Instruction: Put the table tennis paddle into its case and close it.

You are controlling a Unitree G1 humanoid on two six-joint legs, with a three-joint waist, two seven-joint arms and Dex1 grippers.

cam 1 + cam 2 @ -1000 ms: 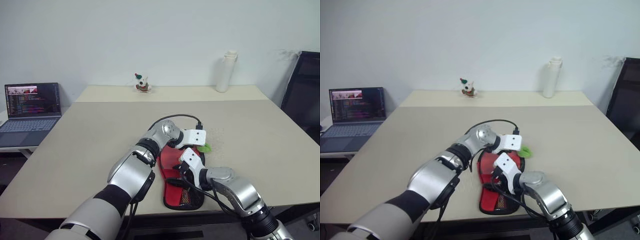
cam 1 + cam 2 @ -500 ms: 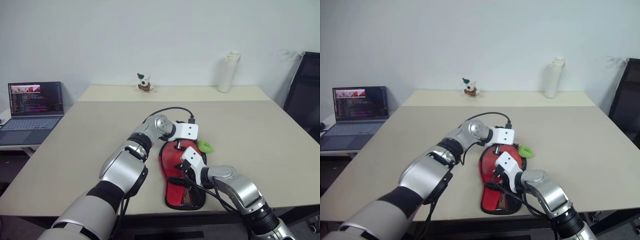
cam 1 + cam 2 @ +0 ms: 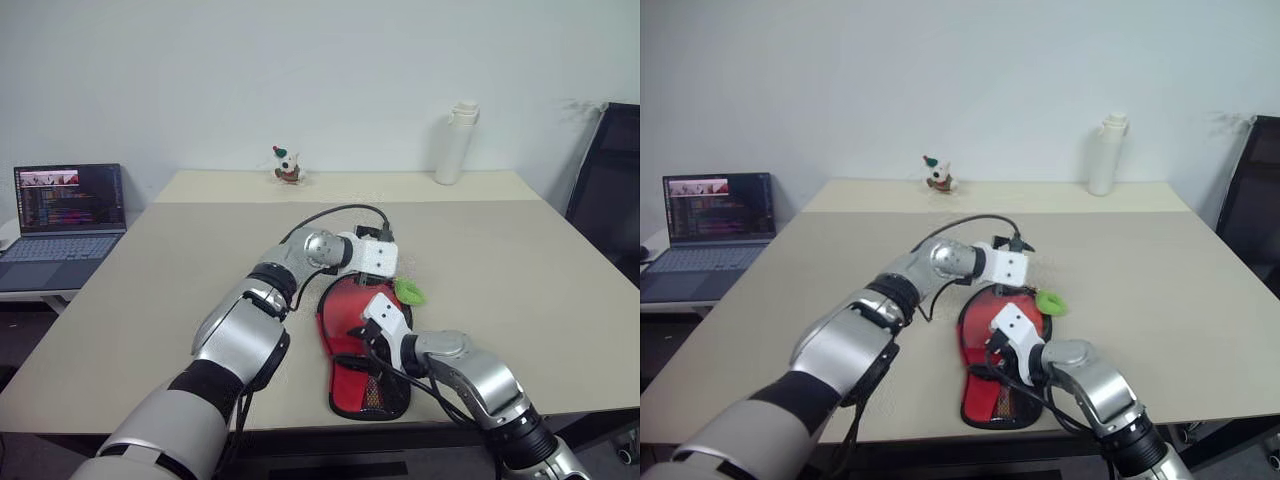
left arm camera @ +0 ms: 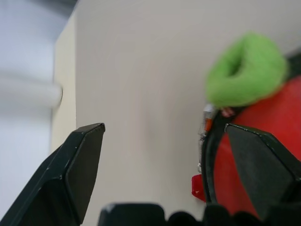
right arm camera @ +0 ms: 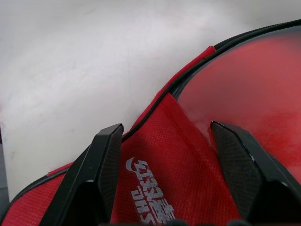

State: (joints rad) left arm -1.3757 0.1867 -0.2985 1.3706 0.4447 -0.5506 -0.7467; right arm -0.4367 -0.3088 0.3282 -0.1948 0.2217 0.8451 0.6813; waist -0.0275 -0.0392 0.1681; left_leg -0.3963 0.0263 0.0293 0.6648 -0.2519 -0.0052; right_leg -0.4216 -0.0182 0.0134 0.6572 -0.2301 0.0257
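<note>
The case (image 3: 366,372), red with a black mesh pocket and a black zip edge, lies near the table's front edge. In the right wrist view its red flap with the white logo (image 5: 162,188) rises between my right gripper's (image 5: 165,126) fingers, which stand partly open and do not grip it. Beyond the zip edge a smooth red surface (image 5: 254,80) looks like the table tennis paddle's face inside the case; its handle is hidden. My left gripper (image 4: 162,128) hangs open and empty just above the case's round far end, beside a green loop (image 4: 247,70).
The beige table (image 3: 200,260) stretches far ahead. A laptop (image 3: 65,215) sits on a side surface at the left. A small figurine (image 3: 286,165) and a white bottle (image 3: 455,142) stand at the back. A black chair (image 3: 610,190) is at the right.
My left gripper has lifted off the case's round end, moved a little away and turned at the wrist. The right gripper and the case have stayed put.
</note>
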